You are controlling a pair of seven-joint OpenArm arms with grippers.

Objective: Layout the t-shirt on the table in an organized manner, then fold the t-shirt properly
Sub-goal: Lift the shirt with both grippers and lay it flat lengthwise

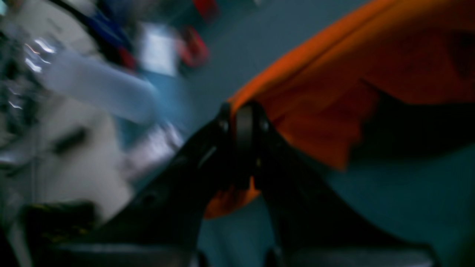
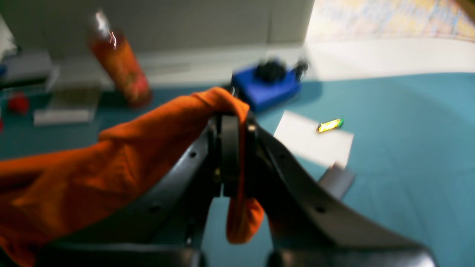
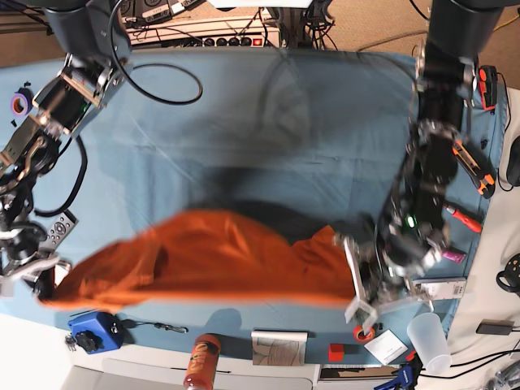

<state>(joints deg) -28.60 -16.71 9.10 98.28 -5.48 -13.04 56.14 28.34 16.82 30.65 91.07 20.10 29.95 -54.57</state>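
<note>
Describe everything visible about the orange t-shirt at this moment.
The t-shirt is plain bright orange, soft and creased, its outline blurred. It hangs stretched between both arms near the table's front edge, casting a shadow on the blue cloth behind it. The left gripper is shut on one bunched edge, with a fold poking out below the jaws; the right gripper is shut on another, fabric draped over its tips. No neck tag is discernible.
</note>
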